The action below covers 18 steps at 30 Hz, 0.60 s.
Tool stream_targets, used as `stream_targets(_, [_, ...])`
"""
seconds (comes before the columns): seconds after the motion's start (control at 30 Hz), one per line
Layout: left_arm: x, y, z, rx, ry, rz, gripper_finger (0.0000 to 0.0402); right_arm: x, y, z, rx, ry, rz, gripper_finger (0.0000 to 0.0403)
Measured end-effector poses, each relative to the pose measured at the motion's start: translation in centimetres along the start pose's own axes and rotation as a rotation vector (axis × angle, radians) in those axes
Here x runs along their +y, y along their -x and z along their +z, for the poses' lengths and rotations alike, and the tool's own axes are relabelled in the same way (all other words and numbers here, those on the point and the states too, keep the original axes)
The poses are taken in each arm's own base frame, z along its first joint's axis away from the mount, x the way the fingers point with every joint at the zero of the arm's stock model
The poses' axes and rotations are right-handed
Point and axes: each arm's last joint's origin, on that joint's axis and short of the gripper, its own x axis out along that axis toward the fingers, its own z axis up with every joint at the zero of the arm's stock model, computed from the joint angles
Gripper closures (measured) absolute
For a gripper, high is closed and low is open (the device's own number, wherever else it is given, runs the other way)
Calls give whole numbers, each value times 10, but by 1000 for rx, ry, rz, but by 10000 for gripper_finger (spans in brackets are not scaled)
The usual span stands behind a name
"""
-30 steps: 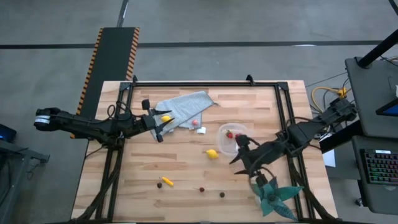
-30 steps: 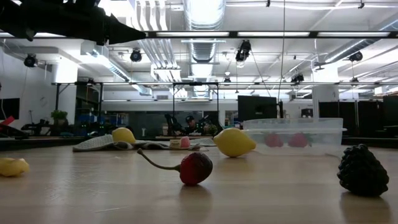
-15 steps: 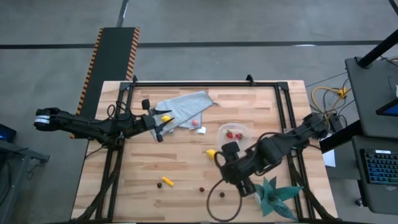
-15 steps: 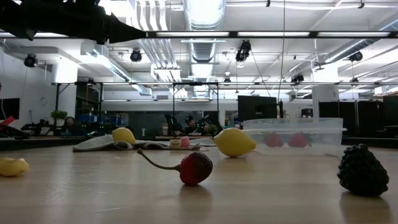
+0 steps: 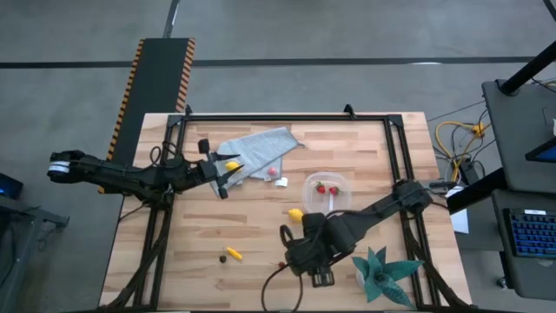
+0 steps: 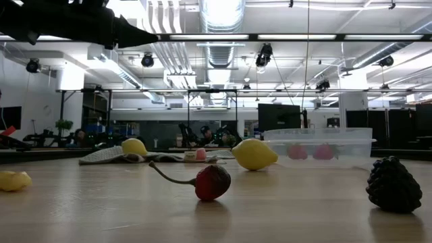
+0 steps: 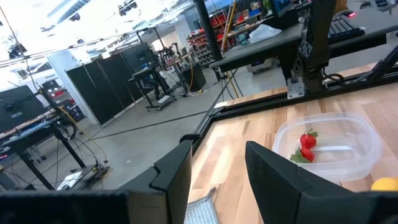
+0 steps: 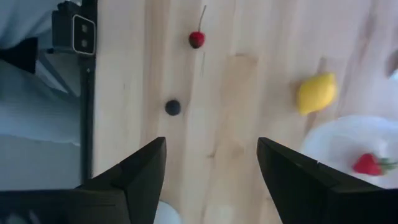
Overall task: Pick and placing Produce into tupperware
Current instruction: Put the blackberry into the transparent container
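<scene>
A: Where is the tupperware (image 5: 327, 192)?
B: On the table (image 5: 261, 226), right of centre. It is clear, and two strawberries (image 5: 326, 188) lie inside; the left wrist view shows them too.

A: And the rest of the produce?
B: One lemon (image 5: 296, 215) sits just beside the tub, on the near-left side. Another lemon (image 5: 231, 165) lies on the cloth (image 5: 258, 149), right by the left gripper (image 5: 221, 172). An orange stick (image 5: 234, 255) with a dark bit beside it lies toward the front of the table. In the low view a cherry (image 6: 210, 182) with a long stem is nearest, and a dark berry (image 6: 393, 184) stands to the right.

A: The right gripper (image 5: 300, 252)?
B: It hangs over the front middle of the table, near the teal plant (image 5: 382, 271). Its fingers (image 8: 144, 177) stand apart with nothing between them, wood, the cherry and a dark bit below.

A: The left one?
B: Over the cloth's edge. Its fingers (image 7: 175, 177) show a moderate gap and hold nothing.
</scene>
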Motion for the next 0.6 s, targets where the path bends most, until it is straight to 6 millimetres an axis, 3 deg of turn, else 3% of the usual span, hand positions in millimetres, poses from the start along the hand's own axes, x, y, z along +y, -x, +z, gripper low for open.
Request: stream_targets(0.6, [-1, 0, -2, 6, -2, -3, 265, 13, -55, 15, 111, -288, 1, 159])
